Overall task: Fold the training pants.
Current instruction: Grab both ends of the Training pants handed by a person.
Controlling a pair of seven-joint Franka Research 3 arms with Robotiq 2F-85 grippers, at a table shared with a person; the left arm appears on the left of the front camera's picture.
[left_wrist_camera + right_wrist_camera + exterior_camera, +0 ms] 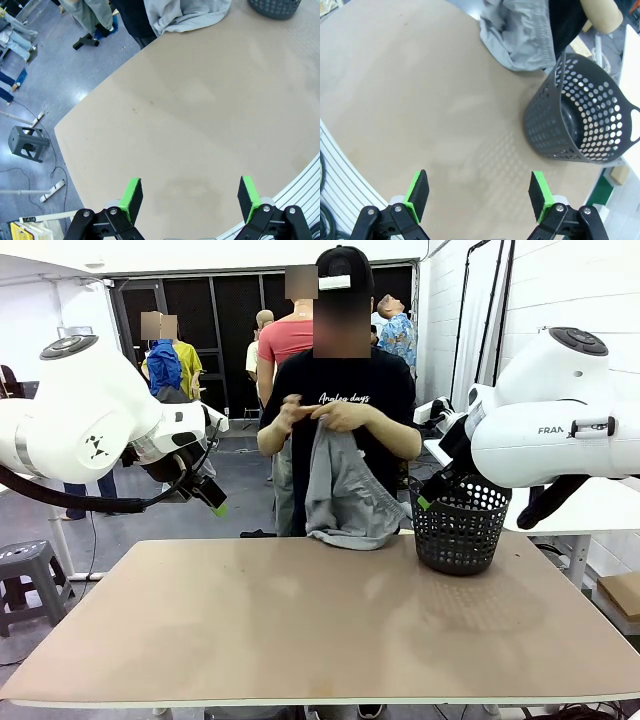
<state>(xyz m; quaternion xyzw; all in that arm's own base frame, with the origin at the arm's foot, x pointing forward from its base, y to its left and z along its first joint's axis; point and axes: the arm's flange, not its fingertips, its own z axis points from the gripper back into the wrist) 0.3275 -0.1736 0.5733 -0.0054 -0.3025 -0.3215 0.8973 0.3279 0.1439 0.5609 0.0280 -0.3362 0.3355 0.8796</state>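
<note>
While bunched, one training pants, one basket.

Tan table under basket, training pants

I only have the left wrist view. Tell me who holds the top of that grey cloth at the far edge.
Observer: The person's hands hold the light grey jersey training pants at chest height; their lower end rests on the tan table.
Operator: Report the right gripper.
Observer: The right gripper is open above the table, holding nothing.
</note>
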